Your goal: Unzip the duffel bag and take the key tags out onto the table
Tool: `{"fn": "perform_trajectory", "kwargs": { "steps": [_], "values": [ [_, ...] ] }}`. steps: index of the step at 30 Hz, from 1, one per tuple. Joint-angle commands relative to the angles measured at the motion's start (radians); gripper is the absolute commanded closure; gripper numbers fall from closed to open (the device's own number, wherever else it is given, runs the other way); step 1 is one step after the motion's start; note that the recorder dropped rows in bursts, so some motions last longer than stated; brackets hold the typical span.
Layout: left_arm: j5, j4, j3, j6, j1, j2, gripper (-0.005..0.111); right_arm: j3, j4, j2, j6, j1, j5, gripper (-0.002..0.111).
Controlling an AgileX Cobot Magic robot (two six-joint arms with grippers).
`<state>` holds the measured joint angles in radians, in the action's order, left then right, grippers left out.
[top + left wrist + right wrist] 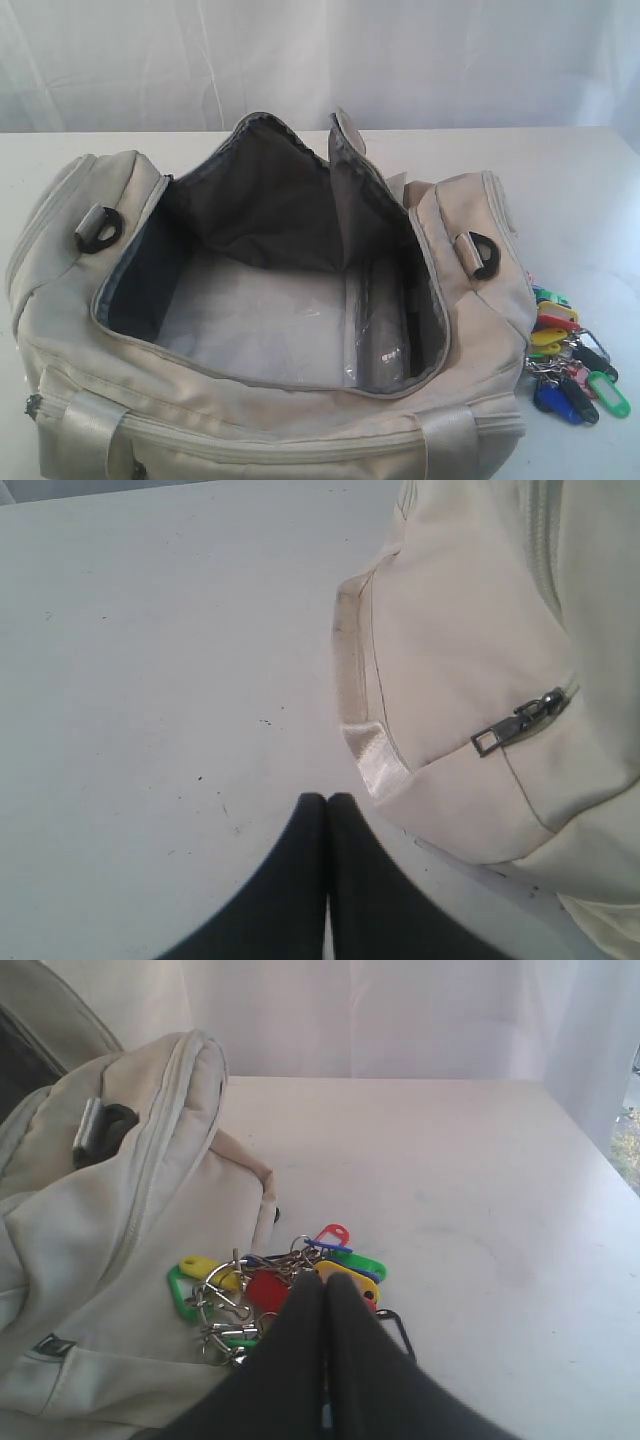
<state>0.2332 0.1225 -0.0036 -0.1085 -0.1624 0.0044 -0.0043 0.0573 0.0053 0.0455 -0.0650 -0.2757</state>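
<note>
The cream duffel bag [300, 410] lies unzipped on the white table [590, 200], its dark grey lining [260, 200] showing. The bunch of coloured key tags [568, 352] lies on the table against the bag's right end. In the right wrist view my right gripper [324, 1280] is shut, its tips just above the key tags [262, 1288], with nothing visibly between the fingers. My left gripper [327, 802] is shut and empty over bare table [150, 680], beside the bag's [470, 630] left end. Neither gripper shows in the exterior view.
A clear plastic sheet [300, 320] lines the bag's bottom. Black D-rings [98, 230] [484, 255] sit on both ends. A grey zipper pull [520, 722] hangs on the side pocket. A white curtain [320, 60] hangs behind the table.
</note>
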Motion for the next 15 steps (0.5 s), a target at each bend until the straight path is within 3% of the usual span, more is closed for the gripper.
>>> {"fn": "perform_trajectory", "kwargs": {
  "steps": [1,15],
  "values": [
    [0.003,0.003,0.004,-0.003,-0.003,-0.004,0.107,0.004,-0.005,-0.005,-0.003,-0.006,0.01,0.108],
    [-0.002,0.003,0.004,-0.003,-0.003,-0.004,0.107,0.004,-0.005,-0.005,-0.023,-0.006,-0.01,0.108]
  ]
}}
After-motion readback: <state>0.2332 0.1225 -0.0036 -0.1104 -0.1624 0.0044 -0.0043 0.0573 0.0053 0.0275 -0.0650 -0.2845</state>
